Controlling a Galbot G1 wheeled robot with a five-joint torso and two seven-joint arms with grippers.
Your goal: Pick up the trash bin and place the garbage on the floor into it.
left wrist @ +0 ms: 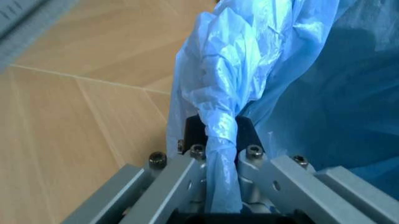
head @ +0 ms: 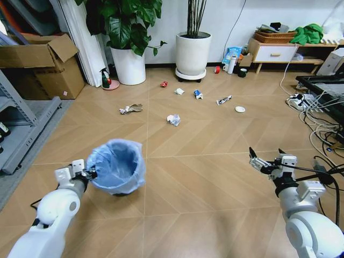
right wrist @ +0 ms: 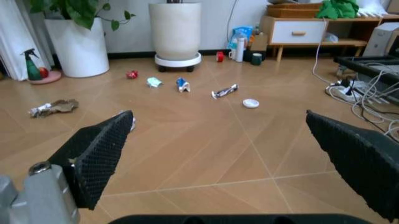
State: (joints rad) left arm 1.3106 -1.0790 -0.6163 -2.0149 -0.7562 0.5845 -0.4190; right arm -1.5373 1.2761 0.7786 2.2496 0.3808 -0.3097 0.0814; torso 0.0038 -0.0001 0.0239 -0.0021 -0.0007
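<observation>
The trash bin (head: pixel 117 167), lined with a crinkly light-blue bag (left wrist: pixel 299 88), is at my front left. My left gripper (head: pixel 89 173) is shut on its near rim, with bag plastic bunched between the fingers (left wrist: pixel 248 133). The garbage lies farther out on the floor (head: pixel 204 177): a brownish wrapper (head: pixel 130 109), a white paper wad (head: pixel 173 119), a red piece (head: pixel 164 84), another white wad (head: pixel 179 91), a blue-white wrapper (head: pixel 198 94), a tube wrapper (head: pixel 224 100) and a white lid (head: pixel 240 109). My right gripper (head: pixel 263 161) hangs open and empty at the front right, its pads (right wrist: pixel 100 149) spread wide.
Two big white plant pots (head: pixel 129 65) (head: pixel 192 54) stand along the back wall, with a spray bottle (head: pixel 105 79) beside them. A cardboard box (head: pixel 45 67) and metal shelving (head: pixel 21 126) are on the left. Cables (head: pixel 322 121) and a low cabinet (head: pixel 274 52) are on the right.
</observation>
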